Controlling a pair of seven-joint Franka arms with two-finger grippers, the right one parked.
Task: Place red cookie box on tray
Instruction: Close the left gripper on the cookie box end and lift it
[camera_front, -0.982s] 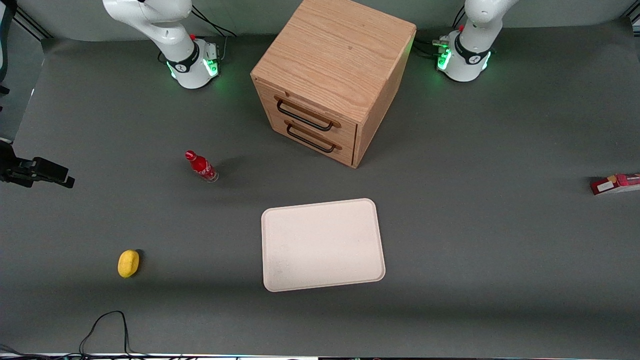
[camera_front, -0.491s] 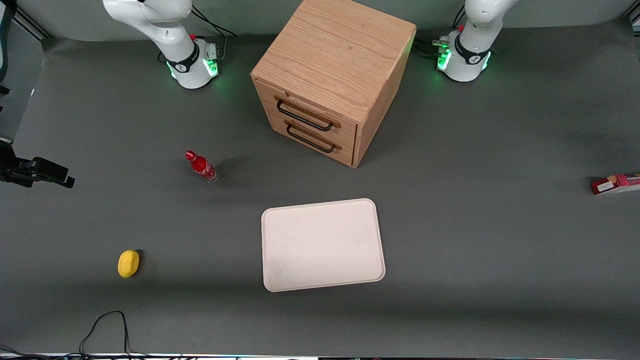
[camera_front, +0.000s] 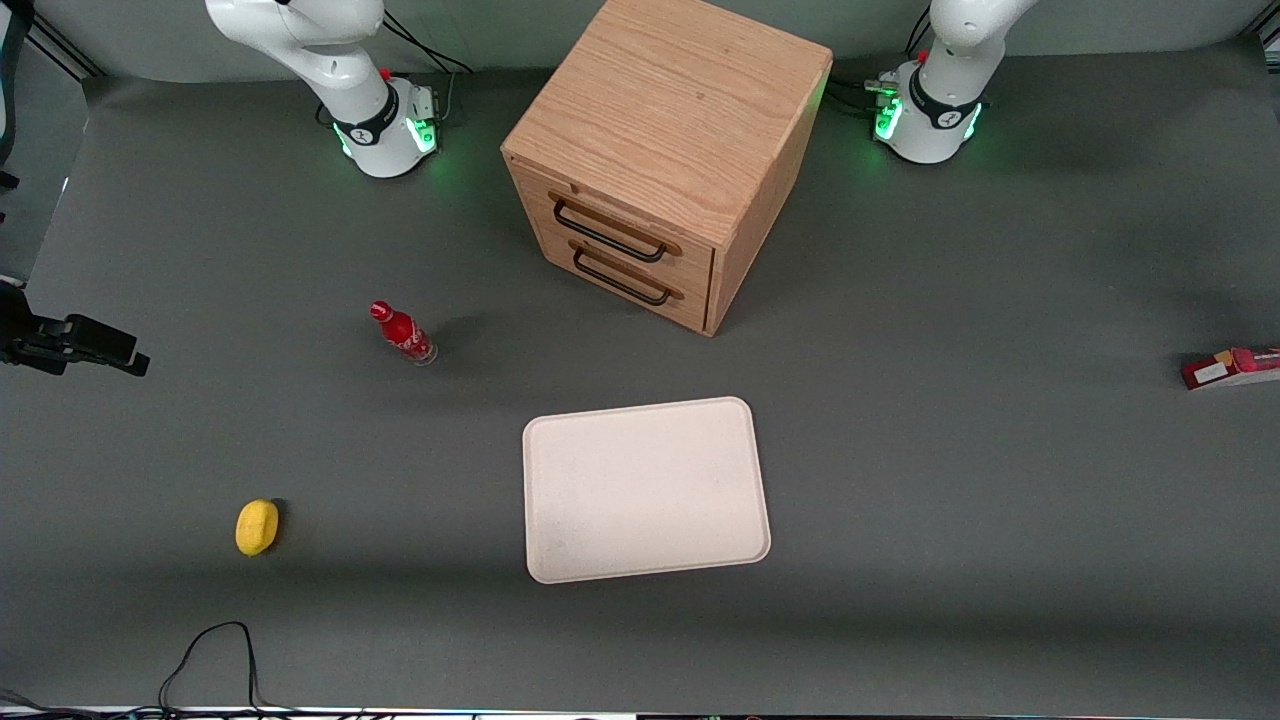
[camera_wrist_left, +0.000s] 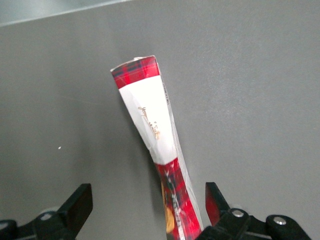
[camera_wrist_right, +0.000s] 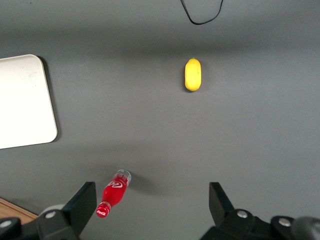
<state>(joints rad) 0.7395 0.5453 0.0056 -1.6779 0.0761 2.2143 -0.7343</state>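
The red cookie box (camera_front: 1230, 368) lies flat on the grey table at the working arm's end, partly cut off by the edge of the front view. In the left wrist view the box (camera_wrist_left: 155, 145) shows its tartan end and white patch. My left gripper (camera_wrist_left: 147, 210) hangs above it, out of the front view. Its fingers are open and the box's near end lies well below them, closer to one finger (camera_wrist_left: 214, 202), with no contact visible. The cream tray (camera_front: 645, 490) lies empty near the table's middle, nearer the front camera than the cabinet. It also shows in the right wrist view (camera_wrist_right: 25, 100).
A wooden two-drawer cabinet (camera_front: 665, 160) stands between the arm bases. A small red bottle (camera_front: 403, 333) and a yellow lemon (camera_front: 257, 526) lie toward the parked arm's end. A black cable (camera_front: 215, 650) loops at the table's front edge.
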